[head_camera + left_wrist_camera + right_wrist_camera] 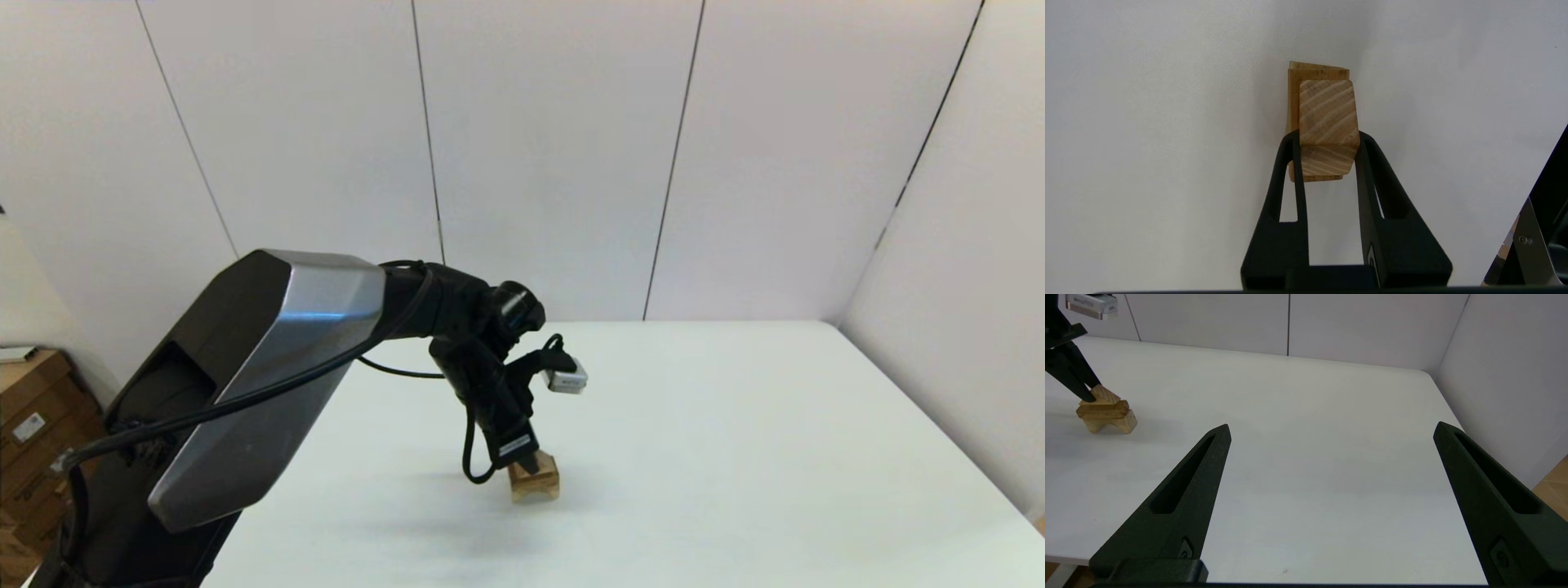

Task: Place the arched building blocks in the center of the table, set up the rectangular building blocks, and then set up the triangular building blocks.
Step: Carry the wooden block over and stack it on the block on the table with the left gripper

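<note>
The triangular block (1328, 122) is light wood with pale diagonal grain stripes. Under it, the rectangular block (1102, 409) and arched block (1110, 422) are tan wood. The counter (735, 457) is plain white, and the left tool (1327, 141) is black.

I see a three-block stack near the middle of the table (735, 457): the arched building block (1110, 422) stands on the tabletop on its two legs, the rectangular building block (1102, 409) lies flat across it, and the triangular building block (1329, 122) sits on top. My left gripper (1327, 157) reaches down from above and to the left, its fingers (1290, 163) closed on either side of the triangle. My right gripper (1331, 433) hangs over the table well to the stack's right, fingers spread wide
</note>
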### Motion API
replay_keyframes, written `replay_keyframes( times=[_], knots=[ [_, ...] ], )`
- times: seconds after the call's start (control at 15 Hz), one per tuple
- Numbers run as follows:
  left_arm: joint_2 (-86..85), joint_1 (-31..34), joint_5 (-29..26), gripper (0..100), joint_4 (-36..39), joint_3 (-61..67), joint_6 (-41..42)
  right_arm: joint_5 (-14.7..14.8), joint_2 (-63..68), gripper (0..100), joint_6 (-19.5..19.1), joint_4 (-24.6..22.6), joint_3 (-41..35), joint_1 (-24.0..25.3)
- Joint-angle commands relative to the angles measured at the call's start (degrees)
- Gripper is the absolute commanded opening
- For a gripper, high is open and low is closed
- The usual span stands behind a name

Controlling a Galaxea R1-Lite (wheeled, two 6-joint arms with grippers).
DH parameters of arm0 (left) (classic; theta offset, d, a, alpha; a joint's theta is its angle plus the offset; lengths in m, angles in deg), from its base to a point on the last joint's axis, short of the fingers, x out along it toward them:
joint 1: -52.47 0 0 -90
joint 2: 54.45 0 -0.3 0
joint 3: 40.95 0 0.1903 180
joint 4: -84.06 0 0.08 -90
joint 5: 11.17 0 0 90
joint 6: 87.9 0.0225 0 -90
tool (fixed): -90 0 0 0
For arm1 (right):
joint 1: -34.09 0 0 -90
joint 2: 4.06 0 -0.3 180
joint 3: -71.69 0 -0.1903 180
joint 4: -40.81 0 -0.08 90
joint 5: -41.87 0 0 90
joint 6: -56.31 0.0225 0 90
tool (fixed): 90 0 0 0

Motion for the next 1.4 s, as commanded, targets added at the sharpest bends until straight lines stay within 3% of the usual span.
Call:
replay_keyframes(
  times=[0.07,1.4],
  knots=[
    [0.1,0.1,-0.1,0,-0.3,0.4,0.4,0.0,0.0,100,-0.1,0.0,0.0,0.0],
    [0.3,0.1,0.5,0,-0.2,0.2,0.3,0.0,0.0,100,-0.1,0.0,0.0,0.0]
  ],
)
